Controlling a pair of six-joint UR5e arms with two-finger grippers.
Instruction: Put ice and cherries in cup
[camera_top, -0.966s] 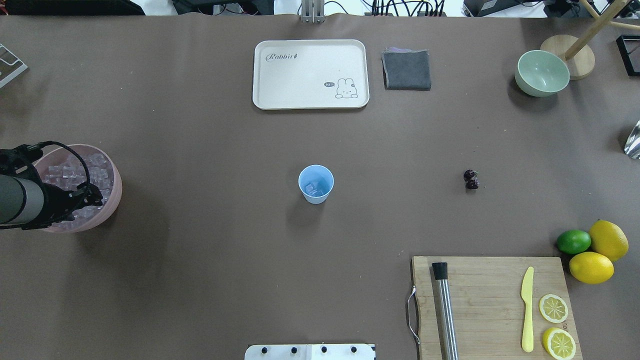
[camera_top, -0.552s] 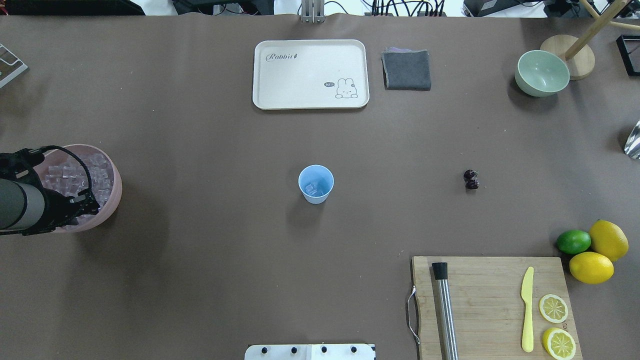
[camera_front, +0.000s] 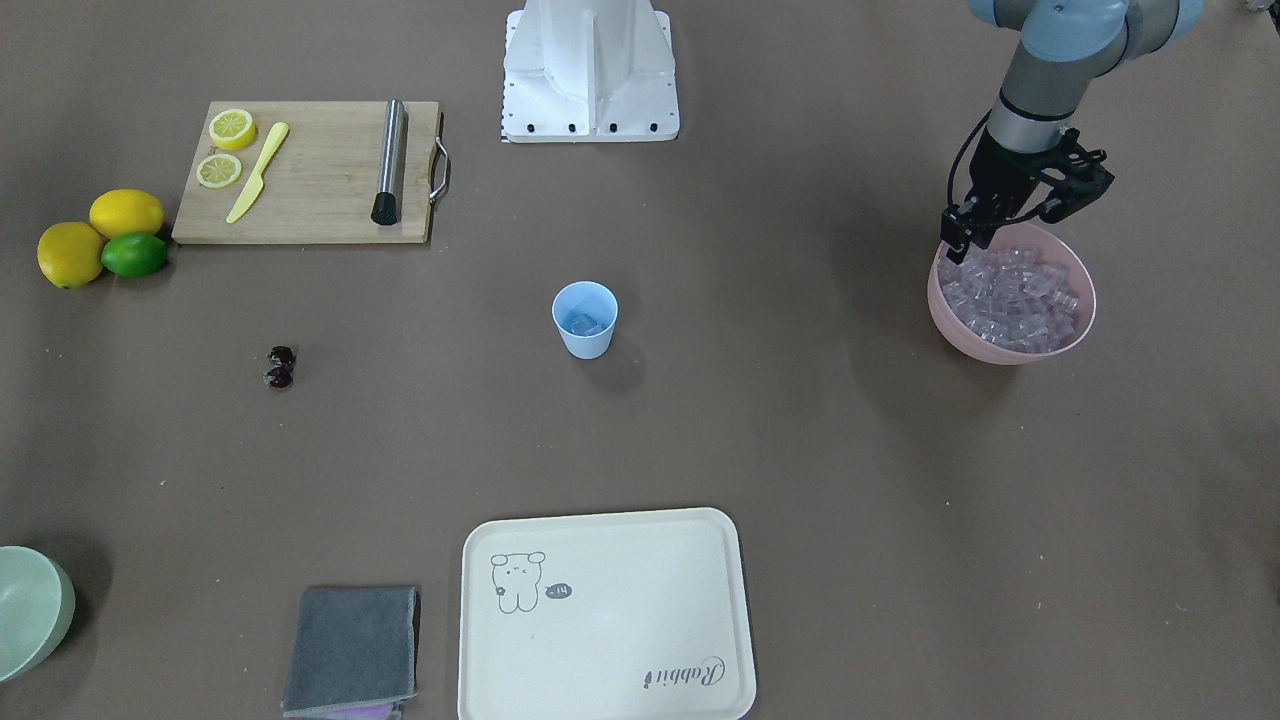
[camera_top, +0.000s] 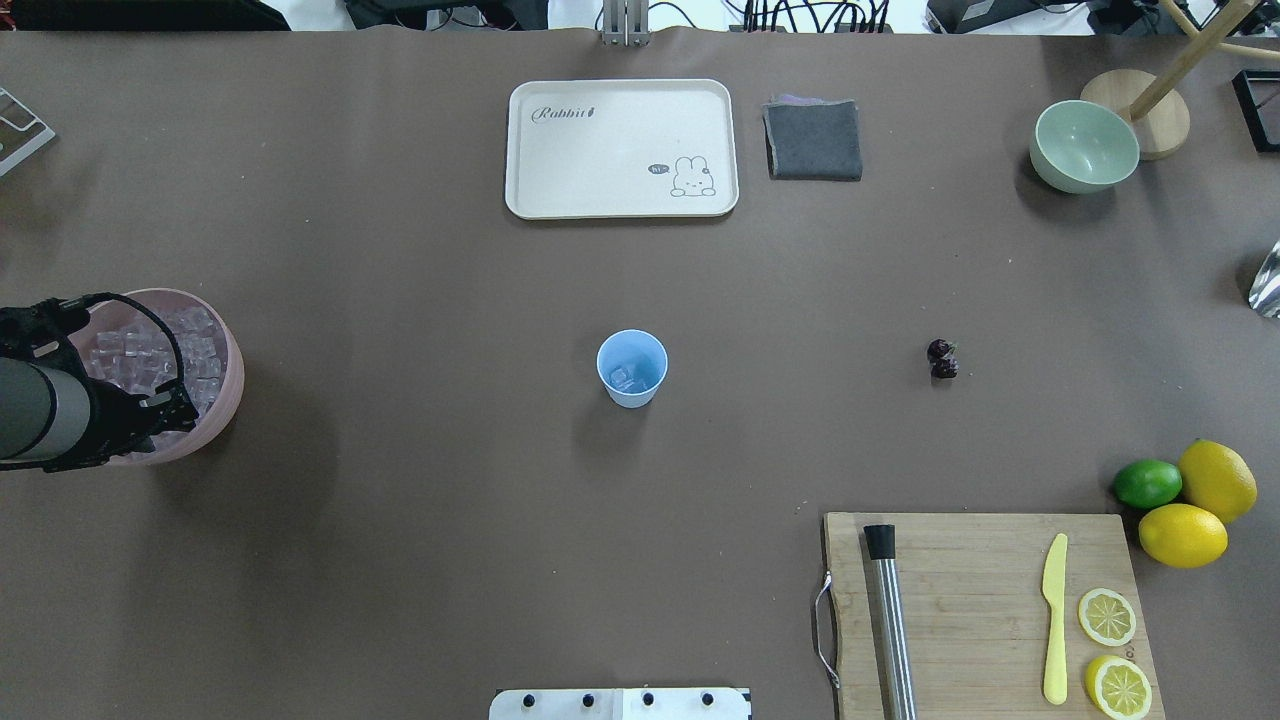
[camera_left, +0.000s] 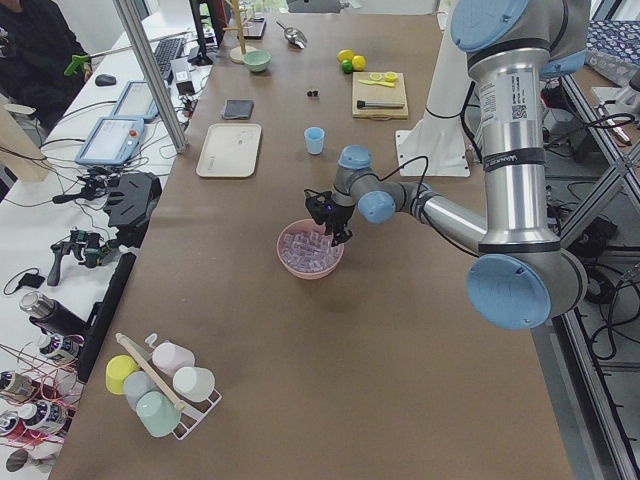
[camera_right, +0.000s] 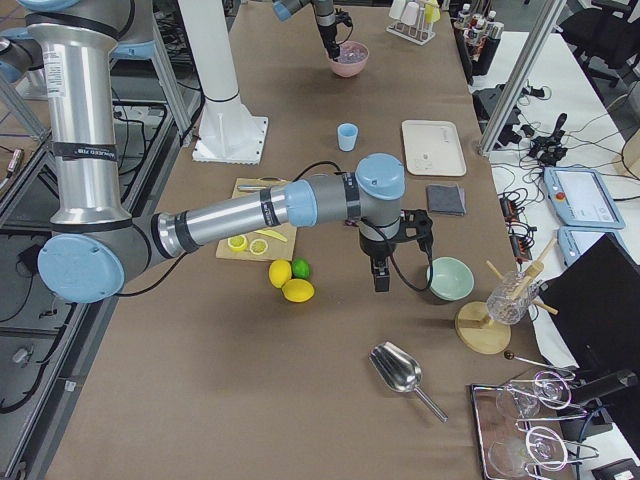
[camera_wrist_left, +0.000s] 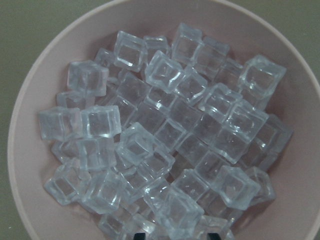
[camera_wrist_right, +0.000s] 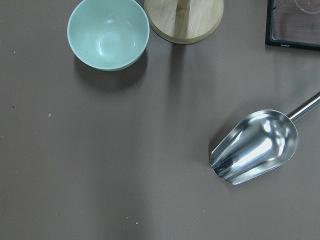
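Ice (camera_wrist_left: 165, 70) in pink bowl (camera_wrist_left: 302, 165); tray (camera_top: 600, 150) marked "Rabbit" w/ bunny.

Left black two-finger hand (camera_front: 1003, 222) pointing down, fingers apart, right black two-finger hand (camera_right: 382, 268) hanging from outstretched arm, finger spacing unclear

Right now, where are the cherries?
In the overhead view, the cherries lie on the table, on the robot's right, right of the cup and beyond the cutting board.

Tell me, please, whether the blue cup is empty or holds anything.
Not empty: a few ice cubes lie at the bottom of the upright cup, which is far from full.
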